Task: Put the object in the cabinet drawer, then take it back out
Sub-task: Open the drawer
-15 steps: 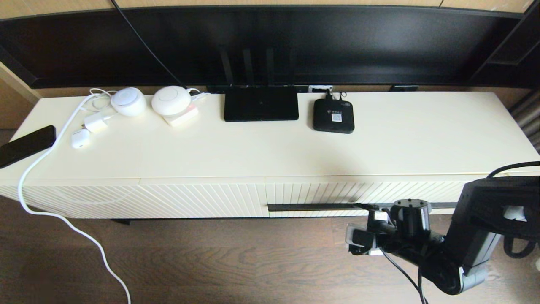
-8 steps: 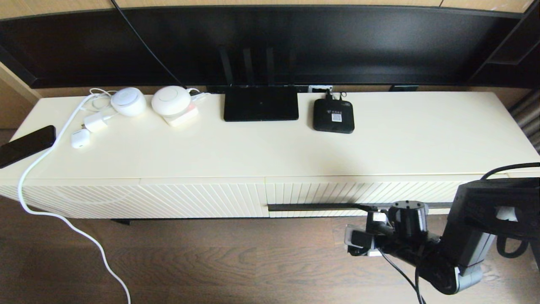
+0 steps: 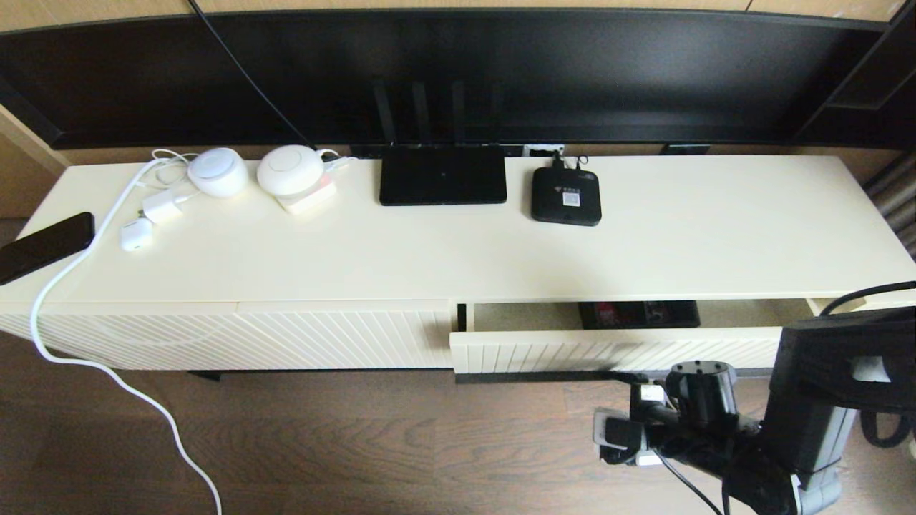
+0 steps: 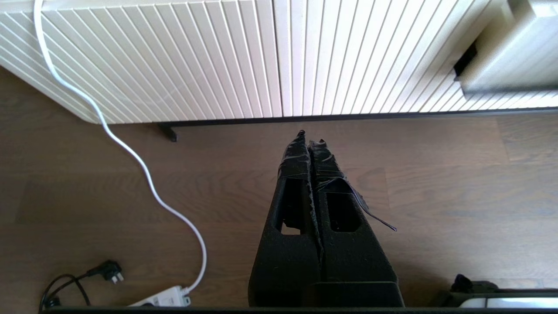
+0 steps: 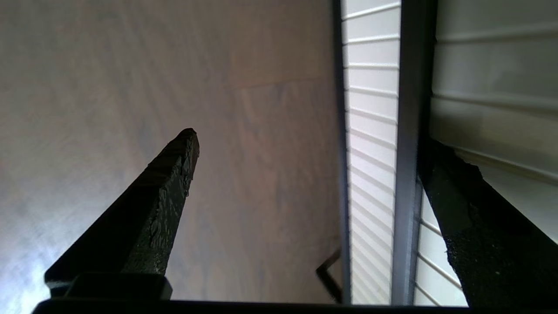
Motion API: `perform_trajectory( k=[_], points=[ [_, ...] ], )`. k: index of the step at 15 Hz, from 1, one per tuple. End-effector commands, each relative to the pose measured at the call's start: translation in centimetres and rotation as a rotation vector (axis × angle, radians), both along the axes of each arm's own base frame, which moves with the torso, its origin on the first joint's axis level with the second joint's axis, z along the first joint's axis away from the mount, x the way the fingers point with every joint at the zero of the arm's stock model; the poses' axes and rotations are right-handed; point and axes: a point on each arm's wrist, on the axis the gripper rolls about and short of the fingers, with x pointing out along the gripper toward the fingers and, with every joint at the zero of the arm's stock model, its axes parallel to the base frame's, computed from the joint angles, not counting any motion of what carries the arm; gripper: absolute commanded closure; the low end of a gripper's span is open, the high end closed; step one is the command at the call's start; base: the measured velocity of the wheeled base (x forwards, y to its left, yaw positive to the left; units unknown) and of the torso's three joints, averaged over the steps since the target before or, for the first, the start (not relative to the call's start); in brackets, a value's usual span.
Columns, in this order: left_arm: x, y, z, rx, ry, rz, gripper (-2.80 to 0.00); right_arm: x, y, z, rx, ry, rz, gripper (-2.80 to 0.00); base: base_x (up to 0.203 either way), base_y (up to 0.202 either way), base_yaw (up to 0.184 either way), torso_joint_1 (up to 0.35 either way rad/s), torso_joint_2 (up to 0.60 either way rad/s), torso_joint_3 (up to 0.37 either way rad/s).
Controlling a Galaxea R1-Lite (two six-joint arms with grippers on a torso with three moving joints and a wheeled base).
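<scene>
The cabinet drawer [image 3: 615, 350] stands pulled out a little, its ribbed front off the cabinet. Inside it, against the front, lies the black organizer box [image 3: 639, 315], with a red packet showing and most of it hidden under the cabinet top. My right gripper [image 3: 626, 375] is at the dark bar handle [image 3: 529, 376]. In the right wrist view the right gripper [image 5: 309, 139] is open, one finger [image 5: 462, 205] behind the handle [image 5: 407, 131] and the other finger [image 5: 170, 174] out over the floor. My left gripper [image 4: 310, 137] is shut on nothing, low over the floor before the cabinet.
On the cabinet top sit a flat black router [image 3: 442, 174], a small black set-top box [image 3: 565, 196], two white round devices [image 3: 290, 170], chargers and a phone [image 3: 43, 247]. A white cable [image 3: 107, 372] runs down to a power strip [image 4: 161, 298] on the floor.
The drawer has slid out toward me with my right gripper hooked on its handle, and the organizer box inside has come into view. The right arm drew back with it.
</scene>
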Motion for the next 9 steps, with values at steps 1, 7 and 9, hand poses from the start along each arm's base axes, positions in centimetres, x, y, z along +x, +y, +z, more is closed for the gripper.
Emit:
perform_trajectory(
  k=[1,7,9],
  points=[
    [0.0,0.0,0.0,0.000,0.001,0.000,0.00,-0.8,-0.1,0.7,-0.002,-0.012,0.006,-2.80,0.000,0.000,0.000,0.000,0.00,0.000],
    [0.0,0.0,0.0,0.000,0.001,0.000,0.00,-4.1,-0.1,2.9,-0.002,-0.008,0.040,-2.80,0.000,0.000,0.000,0.000,0.00,0.000],
    [0.0,0.0,0.0,0.000,-0.001,0.000,0.00,-4.7,-0.2,4.5,0.013,-0.053,0.040,-2.80,0.000,0.000,0.000,0.000,0.00,0.000]
  ],
)
